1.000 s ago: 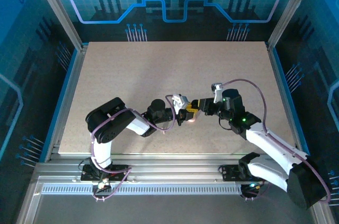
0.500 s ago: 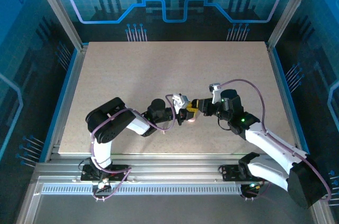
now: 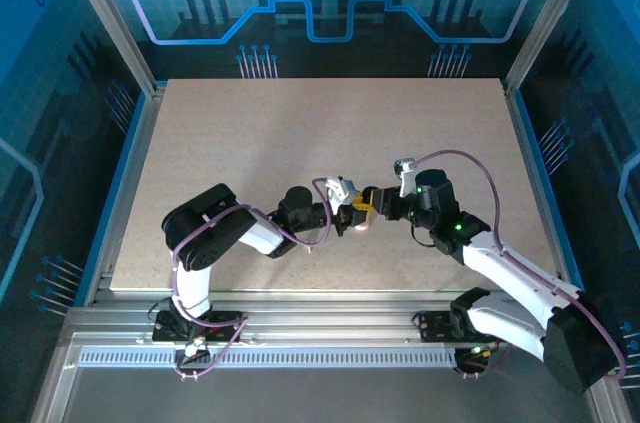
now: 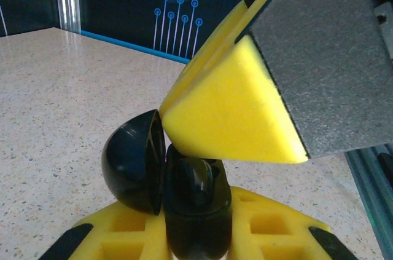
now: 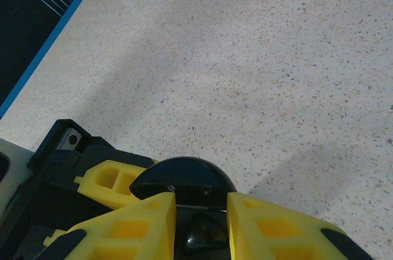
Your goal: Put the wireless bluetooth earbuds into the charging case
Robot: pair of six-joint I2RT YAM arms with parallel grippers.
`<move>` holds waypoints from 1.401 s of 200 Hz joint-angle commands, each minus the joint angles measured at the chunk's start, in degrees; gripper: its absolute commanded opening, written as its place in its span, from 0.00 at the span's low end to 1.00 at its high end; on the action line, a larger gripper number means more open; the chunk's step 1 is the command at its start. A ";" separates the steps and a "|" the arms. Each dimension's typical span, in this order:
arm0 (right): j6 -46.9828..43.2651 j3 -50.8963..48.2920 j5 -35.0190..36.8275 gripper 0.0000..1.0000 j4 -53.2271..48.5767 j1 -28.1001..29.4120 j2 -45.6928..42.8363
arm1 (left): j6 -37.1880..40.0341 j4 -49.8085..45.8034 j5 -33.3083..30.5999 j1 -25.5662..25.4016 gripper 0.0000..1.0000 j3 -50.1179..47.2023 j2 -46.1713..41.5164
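1. Both arms meet around the middle of the near half of the table (image 3: 300,133). The left gripper (image 3: 349,211) and right gripper (image 3: 372,205) are basically nose to nose in the top view.
2. The left gripper is clamped tight on the charging case (image 4: 195,220). It's a small glossy black thing sitting upright between the yellow fingers (image 4: 273,223) in the left wrist view.
3. The case lid (image 4: 130,168) is flipped open. It's a black dome hanging off to the left side of the case body, tilted back a bit.
4. There's a shiny black earbud (image 4: 198,181) sitting in the mouth of the case, at least that's what it looks like. I can't make out how deep it's seated.
5. One finger (image 4: 233,112) of the right gripper, yellow with a grey pad, comes down at an angle from the upper right. Its tip sits right at the top of the case, touching or very nearly touching the lid edge.
6. From the right wrist camera, the right gripper (image 5: 199,211) has its fingers a little apart. They straddle the open case, with something dark (image 5: 199,232) in the gap.
7. Honestly I can't tell if the right gripper is pinching that dark bit or has let go, since the fingers hide the contact.
8. The lid dome (image 5: 184,180) pokes up just past the right fingertips in that same view, and the left gripper's yellow finger (image 5: 110,177) is beside it.
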 commanded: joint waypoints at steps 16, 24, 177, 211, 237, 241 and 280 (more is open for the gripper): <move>0.05 0.77 -0.17 0.33 -0.20 0.93 -0.25 | -0.97 4.21 0.69 -0.38 0.15 1.46 0.20; 0.16 0.90 -0.16 0.34 -0.24 0.97 -0.56 | -0.90 4.20 0.69 -0.45 0.15 1.31 0.20; -11.38 -1.35 1.47 0.71 -6.88 -0.50 -22.37 | 1.65 -3.16 7.63 0.01 0.16 -4.07 -11.41; -16.07 -2.86 -3.62 0.73 -7.77 -0.52 -26.08 | 3.97 -11.58 10.64 0.19 0.16 -4.25 -16.57; -21.88 -3.83 -8.52 0.72 -10.52 -0.52 -28.27 | 6.66 -18.53 12.17 0.32 0.17 -4.07 -19.92; -22.46 -3.83 -8.79 0.72 -11.02 -0.51 -28.61 | 7.04 -19.36 12.25 0.32 0.17 -4.07 -20.36; -29.57 -6.43 -15.69 0.83 -10.34 -0.50 -33.05 | 10.06 -25.11 12.73 0.31 0.17 -4.01 -23.41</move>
